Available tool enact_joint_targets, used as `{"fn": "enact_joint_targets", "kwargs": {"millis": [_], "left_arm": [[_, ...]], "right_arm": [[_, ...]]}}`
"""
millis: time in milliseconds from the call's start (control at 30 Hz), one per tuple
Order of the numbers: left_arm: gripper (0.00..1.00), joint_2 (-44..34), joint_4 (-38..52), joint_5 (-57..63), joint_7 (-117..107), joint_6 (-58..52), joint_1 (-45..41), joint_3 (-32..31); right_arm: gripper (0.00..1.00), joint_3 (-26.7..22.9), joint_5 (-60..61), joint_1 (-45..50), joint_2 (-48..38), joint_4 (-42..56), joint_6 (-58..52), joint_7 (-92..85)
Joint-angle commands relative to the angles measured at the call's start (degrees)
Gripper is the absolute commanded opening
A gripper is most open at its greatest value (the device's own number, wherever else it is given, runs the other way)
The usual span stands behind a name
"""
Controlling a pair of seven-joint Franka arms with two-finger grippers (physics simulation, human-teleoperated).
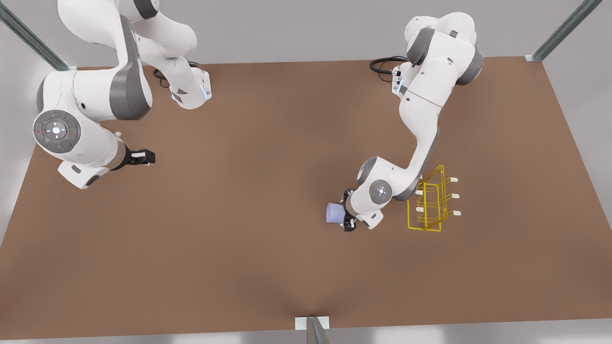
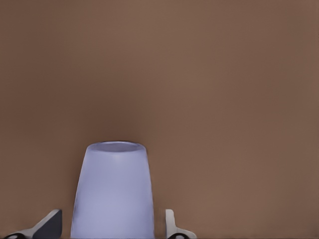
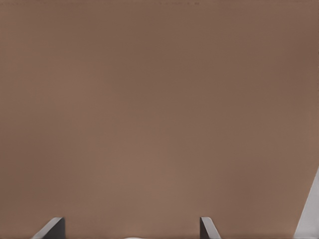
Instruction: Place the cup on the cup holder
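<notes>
The lavender-blue cup [image 1: 334, 212] lies toward the front view's right, just to the left of the yellow wire cup holder [image 1: 429, 203], which stands upright with white-tipped pegs. My left gripper [image 1: 348, 217] is at the cup. In the left wrist view the cup [image 2: 112, 191] sits between the two fingers [image 2: 172, 226], and a narrow gap shows on each side, so the gripper [image 2: 112, 225] is open around it. My right gripper [image 1: 149, 156] waits at the front view's left, open over bare table [image 3: 129, 226].
The brown table [image 1: 248, 200] stretches wide between the two arms. The left arm's elbow and forearm [image 1: 420, 153] hang close over the holder. Metal frame posts [image 1: 313, 329] stand at the table's edges.
</notes>
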Motion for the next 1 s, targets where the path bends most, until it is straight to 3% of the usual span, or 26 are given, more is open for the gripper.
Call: {"fn": "enact_joint_targets", "kwargs": {"millis": [0, 400, 433, 467, 567, 633, 667, 700, 767, 867, 900, 967], "left_arm": [[1.00, 0.53, 0.54, -0.07, -2.05, 0.13, -0.02, -0.01], [1.00, 3.61, 0.54, 0.29, -1.70, 0.22, -0.20, -0.09], [0.80, 3.61, 0.54, 0.20, -1.70, 0.22, -0.20, -0.09], [0.69, 3.61, 0.54, 0.20, -1.79, 0.22, -0.20, -0.09], [0.69, 2.99, 1.59, 0.11, -1.79, -0.48, 0.15, -0.01], [0.69, 1.23, 4.93, -0.15, -2.05, -9.79, 0.68, 0.35], [0.69, -0.61, 7.65, 0.28, -2.23, -19.51, 0.51, 1.57], [0.69, -0.70, 12.22, 4.05, -2.32, -29.72, -0.46, 5.08], [0.69, -0.61, 13.38, 8.20, 0.14, -35.81, -16.18, 29.33], [0.69, 1.05, 4.77, 8.02, 13.39, -38.18, -42.79, 66.14], [0.69, 2.11, 2.04, 7.76, 17.63, -39.85, -50.28, 73.03], [0.69, 0.44, 1.51, 2.41, 13.16, -43.71, -60.56, 76.45]], "right_arm": [[1.00, -0.06, -0.47, -0.10, 0.23, -0.07, 0.23, 0.83], [1.00, -0.06, -1.61, -0.45, 2.51, 0.19, 0.23, 1.09], [1.00, -0.06, -1.61, -0.45, 2.51, 0.19, 0.23, 1.01], [1.00, -0.06, -1.61, -0.45, 2.51, 0.19, 0.23, 1.01], [1.00, -0.06, -1.61, -0.45, 2.51, 0.19, 0.23, 1.00], [1.00, -0.06, -1.61, -0.45, 2.51, 0.19, 0.23, 1.01], [1.00, -0.06, -1.61, -0.45, 2.51, 0.19, 0.23, 0.92], [1.00, -0.06, -1.61, -0.45, 2.51, 0.19, 0.23, 0.92], [1.00, -0.06, -1.61, -0.62, 2.51, 0.19, 0.23, 0.74], [1.00, -0.14, -1.70, -0.54, 2.60, 0.19, 0.23, 0.83], [1.00, -0.14, -1.70, -0.54, 2.95, 0.28, 0.32, 0.83], [1.00, -0.14, -1.70, -0.54, 2.95, 0.28, 0.32, 0.83]]}}
